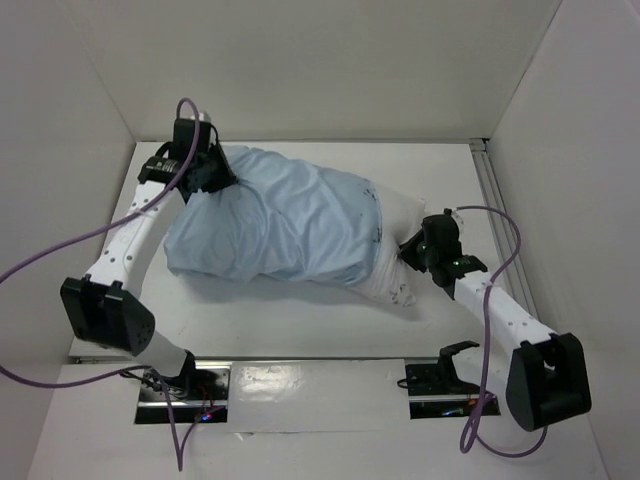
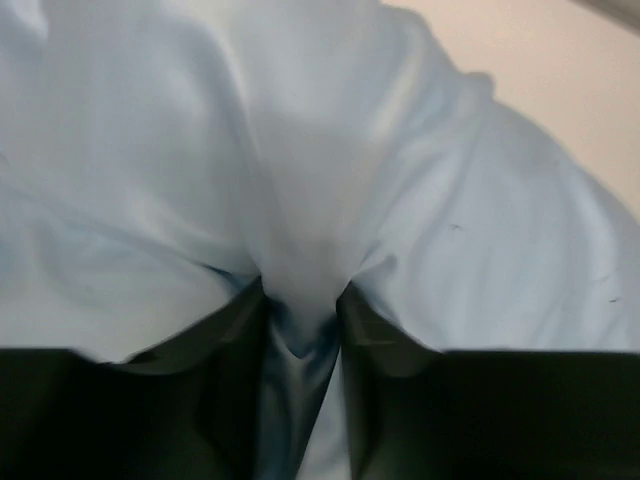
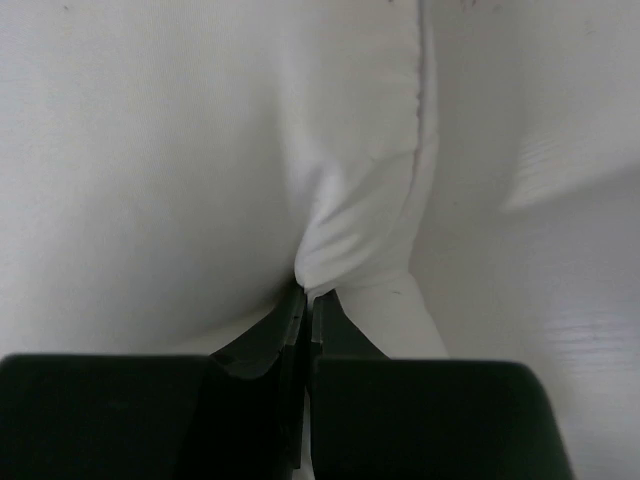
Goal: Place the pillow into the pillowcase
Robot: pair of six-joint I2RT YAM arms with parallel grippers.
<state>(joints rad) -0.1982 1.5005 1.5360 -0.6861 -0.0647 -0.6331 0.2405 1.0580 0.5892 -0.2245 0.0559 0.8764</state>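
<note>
Slip risk: I'm opening left gripper on a thin pillowcase fold upper-left, clamping right gripper on pillow skin; pulling could pop either.

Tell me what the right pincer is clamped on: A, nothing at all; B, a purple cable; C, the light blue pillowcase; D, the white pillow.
D: the right pincer is shut on a pinched fold of the white pillow, at the end sticking out of the pillowcase.
</note>
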